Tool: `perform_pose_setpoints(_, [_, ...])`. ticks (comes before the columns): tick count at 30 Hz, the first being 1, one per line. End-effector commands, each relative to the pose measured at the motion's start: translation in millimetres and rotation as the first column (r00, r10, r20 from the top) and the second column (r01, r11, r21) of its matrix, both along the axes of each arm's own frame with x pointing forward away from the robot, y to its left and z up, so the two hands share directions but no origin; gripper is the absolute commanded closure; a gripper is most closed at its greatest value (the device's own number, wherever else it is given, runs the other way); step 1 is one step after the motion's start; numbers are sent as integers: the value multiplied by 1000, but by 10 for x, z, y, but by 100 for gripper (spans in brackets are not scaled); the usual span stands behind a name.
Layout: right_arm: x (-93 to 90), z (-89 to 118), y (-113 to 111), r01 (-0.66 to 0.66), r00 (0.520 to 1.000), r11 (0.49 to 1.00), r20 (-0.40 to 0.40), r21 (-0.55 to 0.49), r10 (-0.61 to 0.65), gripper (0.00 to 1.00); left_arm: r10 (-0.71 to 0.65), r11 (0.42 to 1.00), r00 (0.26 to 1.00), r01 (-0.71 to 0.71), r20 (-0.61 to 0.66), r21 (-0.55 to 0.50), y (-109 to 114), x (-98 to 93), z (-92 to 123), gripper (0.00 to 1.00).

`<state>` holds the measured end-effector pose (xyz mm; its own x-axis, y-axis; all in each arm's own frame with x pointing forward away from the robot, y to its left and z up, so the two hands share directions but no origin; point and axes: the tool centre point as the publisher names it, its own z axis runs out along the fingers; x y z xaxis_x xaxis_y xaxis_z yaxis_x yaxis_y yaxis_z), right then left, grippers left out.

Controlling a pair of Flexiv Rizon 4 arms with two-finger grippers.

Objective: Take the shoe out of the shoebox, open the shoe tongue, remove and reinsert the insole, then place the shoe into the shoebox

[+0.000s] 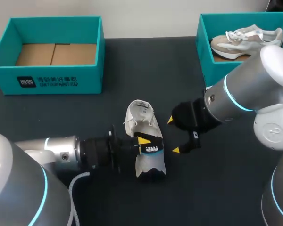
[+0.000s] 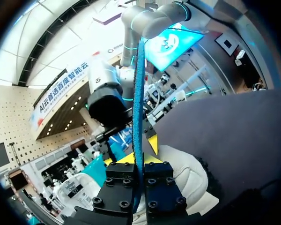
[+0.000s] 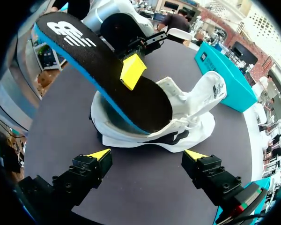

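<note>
White shoe out on the table, insole pinched partway out of it

The white shoe [image 1: 140, 123] lies on the dark table [image 1: 85, 117] at the middle of the head view. Its long axis runs nearly straight up and down the frame, leaning a little toward the lower right. The tongue end, with its printed label, points at the upper edge and the heel end at the lower edge.

The left gripper [image 1: 144, 143] comes in from the lower left and sits right over the shoe's lower half. Its yellow-tipped fingers are pressed onto the black, blue-edged insole [image 3: 112, 70] from both sides. In the left wrist view the insole stands edge-on between those fingers. In the right wrist view the insole slants: its front end is tucked down inside the shoe, and its logo end is raised clear above the heel.

The right gripper [image 1: 173, 135] reaches in from the right and hangs just beside the shoe's right flank without touching it. Its fingers are spread wide with nothing between them, and in its own wrist view the shoe lies just ahead of them.

A teal shoebox [image 1: 47, 77] with a bare cardboard floor stands at the upper left of the head view. A second teal box [image 1: 205, 52] at the upper right holds a beige shoe [image 1: 245, 40]
</note>
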<state>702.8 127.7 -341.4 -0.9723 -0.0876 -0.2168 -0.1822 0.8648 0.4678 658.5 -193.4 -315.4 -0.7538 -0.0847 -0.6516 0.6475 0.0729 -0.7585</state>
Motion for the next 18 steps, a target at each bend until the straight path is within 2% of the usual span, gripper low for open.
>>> perform_pose_setpoints(1, [-10,-7,1,1,1000,1000,2,0,-1,0,0,1000,1000,0,-4,9,-8,51,-88,100])
perform_pose_setpoints(18, [-10,-7,1,1,1000,1000,2,0,-1,0,54,997,999,-53,-2,48,61,408,-360,100])
